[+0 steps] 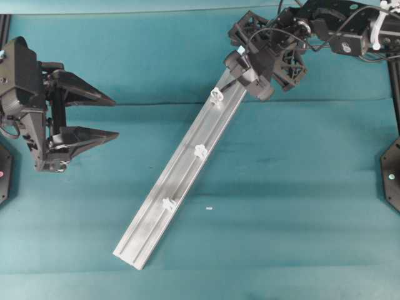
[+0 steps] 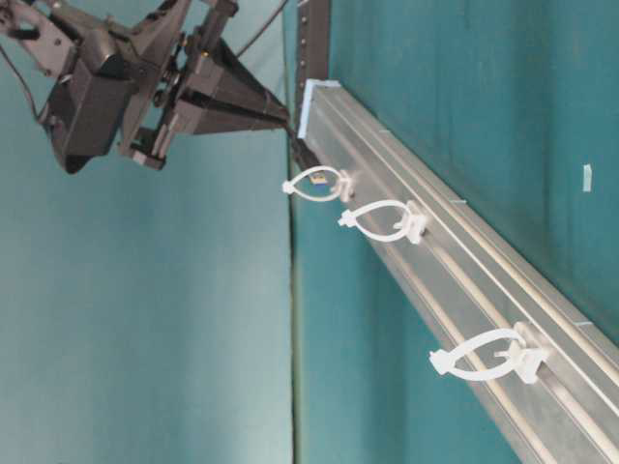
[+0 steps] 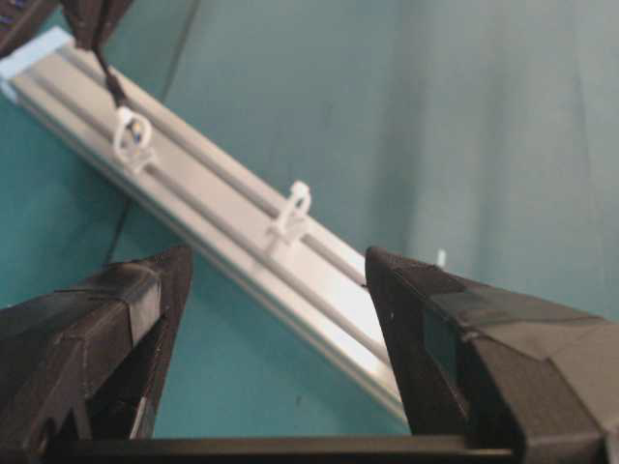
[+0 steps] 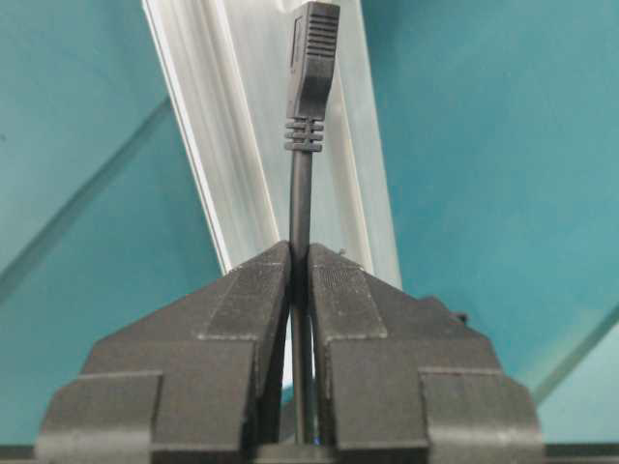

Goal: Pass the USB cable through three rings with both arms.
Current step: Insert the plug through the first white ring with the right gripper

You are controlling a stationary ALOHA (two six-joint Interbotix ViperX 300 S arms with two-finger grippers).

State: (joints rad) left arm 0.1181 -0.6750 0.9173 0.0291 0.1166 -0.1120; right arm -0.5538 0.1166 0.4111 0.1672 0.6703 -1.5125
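The silver rail (image 1: 181, 181) lies diagonally on the teal table, with three whitish rings on it at the far end (image 1: 217, 94), the middle (image 1: 200, 150) and the near end (image 1: 167, 204). My right gripper (image 4: 299, 249) hangs over the rail's far end, shut on the black USB cable (image 4: 301, 193). Its plug (image 4: 311, 58) sticks out ahead of the fingertips. In the table-level view the plug (image 2: 307, 158) reaches the mouth of the first ring (image 2: 319, 184); I cannot tell whether it has entered. My left gripper (image 1: 117, 117) stands open and empty, well left of the rail.
A small white fleck (image 1: 209, 208) lies on the cloth right of the rail. Blue tape (image 1: 240, 49) marks the rail's far end. Black frame parts stand at the left edge (image 1: 4, 175) and the right edge (image 1: 392, 175) of the table.
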